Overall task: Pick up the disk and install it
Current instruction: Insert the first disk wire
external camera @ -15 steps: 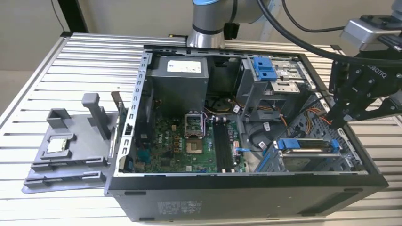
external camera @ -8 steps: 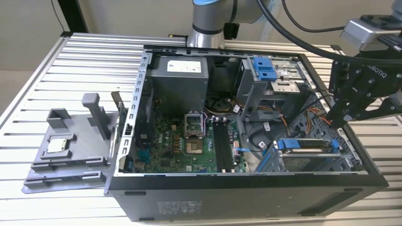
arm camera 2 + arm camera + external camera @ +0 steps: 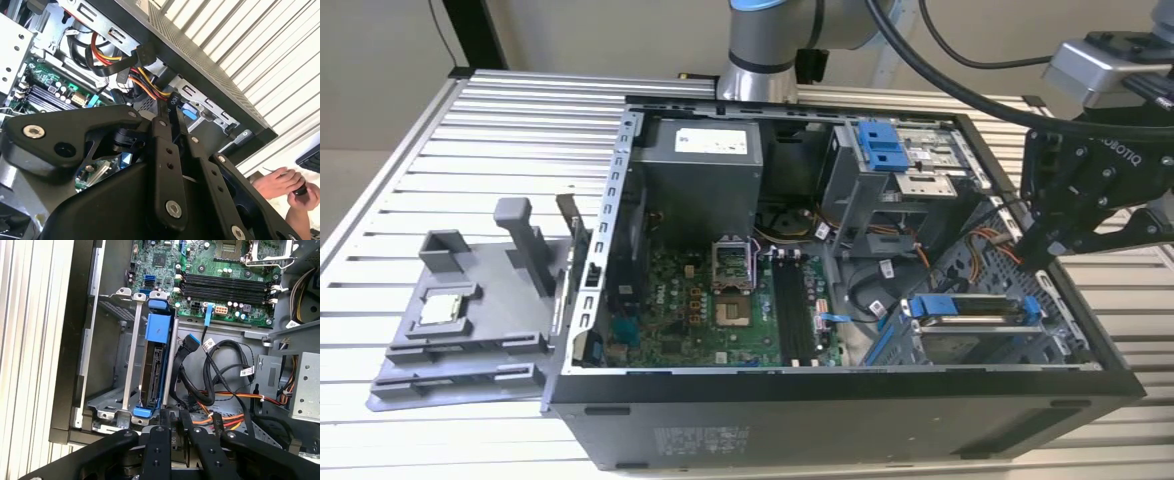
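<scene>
Slatted bench (image 3: 480, 110) carries open computer case (image 3: 854, 420) | disk (image 3: 967, 308) sits in drive cage (image 3: 107, 365), low on exterior view's right | gripper (image 3: 1023, 262) hovers just above it, fingers (image 3: 159, 437) clenched on nothing.

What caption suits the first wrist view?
The disk sits in a drive bay of the computer case, gripper close by.

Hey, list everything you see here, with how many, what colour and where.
computer case: one, black, open on the table
table: one, silver slats, under everything
disk: one, blue-framed, in the drive cage
motherboard: one, green, inside the case
power supply: one, grey, inside the case
fixture: one, grey, exterior view's left of case
chip: one, silver, on the fixture
person's hand: at least one, beyond the case
gripper: one, black, over the drive cage, shut
</scene>
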`<state>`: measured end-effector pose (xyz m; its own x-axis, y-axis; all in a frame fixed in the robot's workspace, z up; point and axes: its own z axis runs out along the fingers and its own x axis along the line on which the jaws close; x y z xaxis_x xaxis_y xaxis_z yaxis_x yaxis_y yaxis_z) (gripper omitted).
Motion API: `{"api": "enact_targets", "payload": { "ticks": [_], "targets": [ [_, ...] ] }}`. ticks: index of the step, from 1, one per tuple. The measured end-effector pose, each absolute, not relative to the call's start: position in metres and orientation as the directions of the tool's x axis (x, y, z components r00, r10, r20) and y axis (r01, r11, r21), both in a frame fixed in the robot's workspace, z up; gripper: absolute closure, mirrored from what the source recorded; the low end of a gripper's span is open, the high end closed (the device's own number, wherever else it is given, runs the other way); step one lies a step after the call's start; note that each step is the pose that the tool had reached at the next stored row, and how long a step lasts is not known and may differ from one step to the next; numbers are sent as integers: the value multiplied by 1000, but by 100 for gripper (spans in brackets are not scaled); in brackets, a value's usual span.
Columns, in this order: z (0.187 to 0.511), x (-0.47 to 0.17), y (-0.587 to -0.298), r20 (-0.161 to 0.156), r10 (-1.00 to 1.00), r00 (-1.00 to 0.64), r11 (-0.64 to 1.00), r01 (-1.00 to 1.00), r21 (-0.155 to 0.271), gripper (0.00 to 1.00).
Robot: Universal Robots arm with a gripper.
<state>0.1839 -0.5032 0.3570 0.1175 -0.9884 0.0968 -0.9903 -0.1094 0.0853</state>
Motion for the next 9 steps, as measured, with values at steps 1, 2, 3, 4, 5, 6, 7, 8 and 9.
{"api": "enact_targets", "payload": {
  "ticks": [1, 2, 3, 4, 5, 6, 7, 8, 9],
  "targets": [
    [357, 184, -503, 97, -988, 117, -109, -990, 85, 100],
    [357, 184, -503, 97, -988, 117, -109, -990, 85, 100],
    [357, 184, -503, 97, -988, 118, -109, -990, 85, 100],
    [357, 184, -503, 97, -988, 118, -109, -990, 85, 100],
    [357, 184, -503, 97, -988, 118, -109, -990, 85, 100],
    [357, 184, -503, 97, -988, 118, -109, -990, 85, 100],
    [357, 184, -503, 97, -988, 118, -109, -990, 85, 100],
    [357, 184, -503, 97, -988, 118, -109, -990, 85, 100],
    [357, 184, -503, 97, -988, 118, -109, -990, 85, 100]
  ]
}}
